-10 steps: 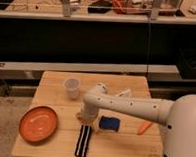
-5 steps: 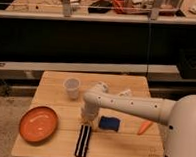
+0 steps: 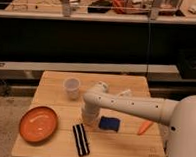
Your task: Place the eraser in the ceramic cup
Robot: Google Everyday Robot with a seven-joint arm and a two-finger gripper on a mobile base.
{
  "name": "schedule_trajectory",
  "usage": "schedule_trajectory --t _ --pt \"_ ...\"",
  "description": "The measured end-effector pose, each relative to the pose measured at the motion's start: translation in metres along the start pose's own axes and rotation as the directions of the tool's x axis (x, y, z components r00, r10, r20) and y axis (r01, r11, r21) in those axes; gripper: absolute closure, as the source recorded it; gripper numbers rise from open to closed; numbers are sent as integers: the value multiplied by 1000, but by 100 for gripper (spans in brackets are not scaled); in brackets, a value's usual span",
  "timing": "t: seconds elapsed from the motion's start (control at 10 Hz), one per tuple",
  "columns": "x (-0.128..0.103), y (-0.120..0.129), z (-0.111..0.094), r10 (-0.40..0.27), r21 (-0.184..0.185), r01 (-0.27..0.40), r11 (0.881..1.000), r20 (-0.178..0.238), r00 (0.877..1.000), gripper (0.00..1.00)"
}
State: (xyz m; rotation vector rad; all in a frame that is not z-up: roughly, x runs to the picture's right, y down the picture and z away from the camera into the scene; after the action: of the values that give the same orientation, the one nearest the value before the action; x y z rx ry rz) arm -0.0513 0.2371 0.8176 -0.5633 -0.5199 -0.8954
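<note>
The eraser, a long black block with pale stripes, lies flat near the table's front edge. The ceramic cup, small, pale and handleless, stands upright at the back left of the table. My gripper points down at the end of the white arm. It is just above and behind the eraser's far end, between the eraser and the blue pad. It is well in front of and to the right of the cup. The cup's inside is partly visible.
An orange round plate lies at the front left. A blue squarish pad lies right of the gripper. A small orange object lies near the right edge. The wooden table stands before dark shelving.
</note>
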Motion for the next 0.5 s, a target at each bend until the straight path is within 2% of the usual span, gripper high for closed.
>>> schedule_trajectory --t 0.2,0.3,0.5 --pt "-21 5 -22 -87 1 87 996 -86 992 52" --pt "-28 7 -37 -137 2 139 990 -148 979 40" --pt "-34 11 -50 -201 14 208 978 -200 959 23"
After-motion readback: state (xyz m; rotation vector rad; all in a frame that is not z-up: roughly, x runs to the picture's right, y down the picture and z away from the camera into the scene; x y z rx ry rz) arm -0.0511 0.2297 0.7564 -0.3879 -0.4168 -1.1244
